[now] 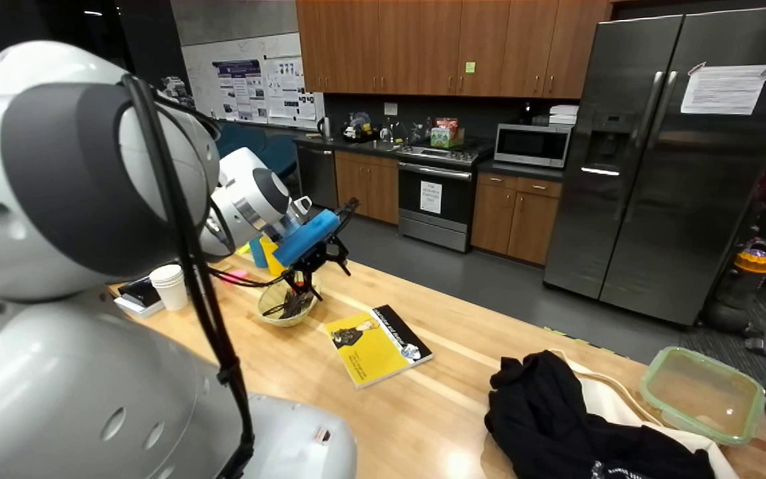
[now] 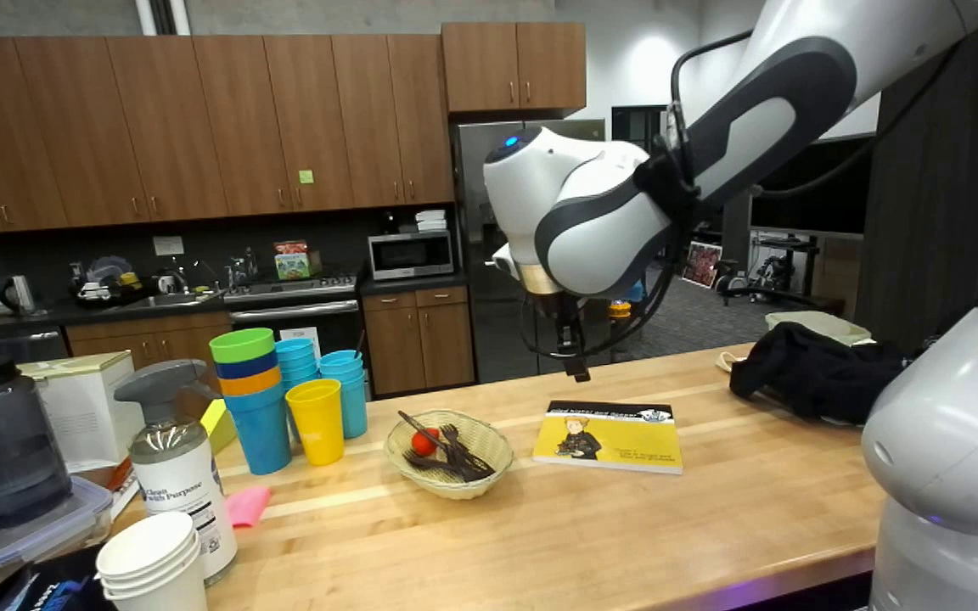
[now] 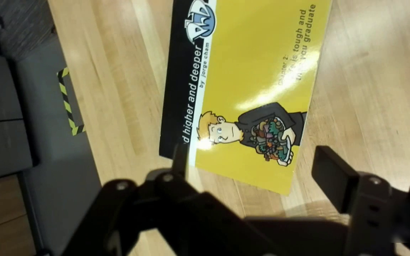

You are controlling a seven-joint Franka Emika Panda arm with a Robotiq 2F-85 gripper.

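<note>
Gripper (image 3: 257, 169) hangs above table (image 2: 557, 535), fingers (image 3: 333, 179) wide apart, nothing held. Yellow-black book (image 2: 608, 441) lies flat below, near woven bowl (image 2: 491, 434) with dark utensils (image 2: 465, 461). Risk, in my judgement: low descent here may press fingertip on book edge; glossy cover may then slide. Sideways swing at low height may knock bowl, spilling utensils.

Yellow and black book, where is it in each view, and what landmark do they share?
In an exterior view: book, below center.
In an exterior view: book, lower right of center.
Wrist view: book, upper middle, cut by the top edge.
Shared landmark: the wooden table.
</note>
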